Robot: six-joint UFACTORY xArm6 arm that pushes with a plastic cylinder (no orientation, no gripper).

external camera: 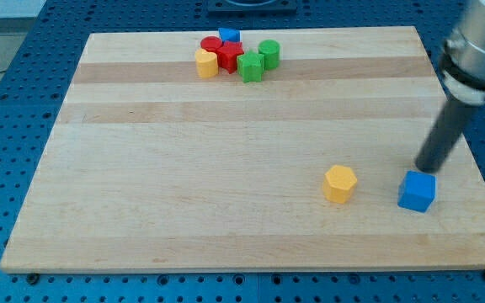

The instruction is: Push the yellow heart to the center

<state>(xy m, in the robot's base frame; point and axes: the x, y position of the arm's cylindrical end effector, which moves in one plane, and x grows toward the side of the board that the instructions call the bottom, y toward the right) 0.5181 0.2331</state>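
In place of a pincer, my arm ends in a straight dark rod, so there is nothing to stand apart or together. My tip [427, 168] sits low at the view's right, just above the blue cube [417, 192]. I cannot tell whether the two touch.

The yellow heart [206, 63], as far as its shape can be made out, lies near the view's top at the left edge of a tight cluster, well apart from my tip. Against it is a red block [230, 56], with a red cylinder [210, 44] and a small blue block [229, 35] behind. To the right are a green block [250, 66] and a green cylinder [269, 53]. A second yellow block [340, 183], many-sided, stands alone near the blue cube, to its left.

The bench [183, 194] is a pale wooden board with lengthwise bands of lighter and darker grain. It rests on a blue plate [7, 126] dotted with rows of holes, which shows on every side of it.
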